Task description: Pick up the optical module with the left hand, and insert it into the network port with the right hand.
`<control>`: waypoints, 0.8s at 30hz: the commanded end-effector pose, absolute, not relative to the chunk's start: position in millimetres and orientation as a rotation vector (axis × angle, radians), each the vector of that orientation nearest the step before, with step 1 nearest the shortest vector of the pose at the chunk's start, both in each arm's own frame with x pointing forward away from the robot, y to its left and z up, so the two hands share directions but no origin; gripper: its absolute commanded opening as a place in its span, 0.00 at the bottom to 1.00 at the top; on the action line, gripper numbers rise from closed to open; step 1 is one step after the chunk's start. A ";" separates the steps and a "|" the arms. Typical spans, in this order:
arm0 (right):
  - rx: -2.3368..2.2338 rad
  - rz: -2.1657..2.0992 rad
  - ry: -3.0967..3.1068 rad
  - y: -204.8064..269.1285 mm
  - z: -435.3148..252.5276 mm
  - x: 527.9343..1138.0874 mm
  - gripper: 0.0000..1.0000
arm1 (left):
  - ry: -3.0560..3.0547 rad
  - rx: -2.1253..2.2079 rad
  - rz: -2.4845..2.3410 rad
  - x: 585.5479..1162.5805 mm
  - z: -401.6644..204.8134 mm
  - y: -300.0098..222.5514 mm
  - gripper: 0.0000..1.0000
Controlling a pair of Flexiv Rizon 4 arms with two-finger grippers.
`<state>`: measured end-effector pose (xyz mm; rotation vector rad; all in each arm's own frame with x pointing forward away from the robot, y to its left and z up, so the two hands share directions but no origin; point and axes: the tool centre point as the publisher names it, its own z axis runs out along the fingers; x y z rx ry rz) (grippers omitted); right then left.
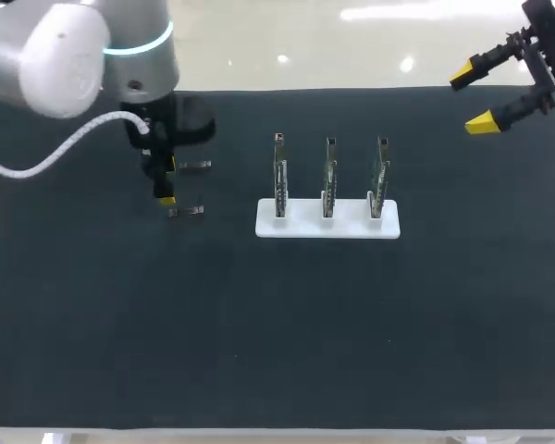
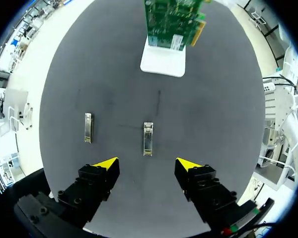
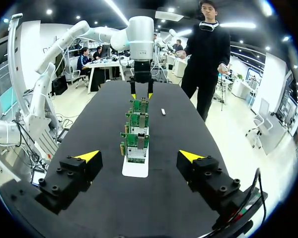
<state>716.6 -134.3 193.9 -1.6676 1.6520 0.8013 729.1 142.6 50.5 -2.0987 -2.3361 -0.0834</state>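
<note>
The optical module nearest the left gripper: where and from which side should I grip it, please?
Grip the optical module mid-body across its long sides, from above: it lies flat, lengthwise in line with the left gripper, whose jaws stand open.

Open mat all round, one rack of boards mid-table

The dark table mat (image 1: 259, 324) is bare along its near half and at both ends. The only tall obstacle is the white flat base (image 1: 327, 225) with three upright green circuit boards (image 1: 328, 176), narrow gaps between them. The left gripper (image 2: 146, 163) hangs with its fingers spread. A small silver metal module (image 2: 148, 139) lies just ahead between them, and a second silver module (image 2: 88, 128) lies outside one finger. Bare mat separates the two, well clear of the boards. The right gripper (image 1: 472, 99), fingers spread, hangs at the far right corner, well apart from the rack
</note>
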 end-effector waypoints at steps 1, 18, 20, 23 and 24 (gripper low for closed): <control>-1.668 0.802 1.652 -133.8 193.8 717.3 1.00 | -2.263 -2.031 -0.167 741.4 41.5 139.5 1.00; -1.668 0.802 1.652 -133.8 193.8 717.3 1.00 | -2.239 -2.067 -0.014 741.3 32.1 144.7 1.00; -1.668 0.802 1.652 -133.8 193.8 717.3 1.00 | -2.238 -2.080 -0.013 740.1 30.1 146.0 1.00; -1.668 0.802 1.652 -133.8 193.8 717.3 1.00 | -2.233 -2.114 -0.016 738.2 27.0 147.4 1.00; -1.668 0.802 1.652 -133.8 193.8 717.3 1.00 | -2.238 -2.123 -0.016 737.2 27.2 148.5 1.00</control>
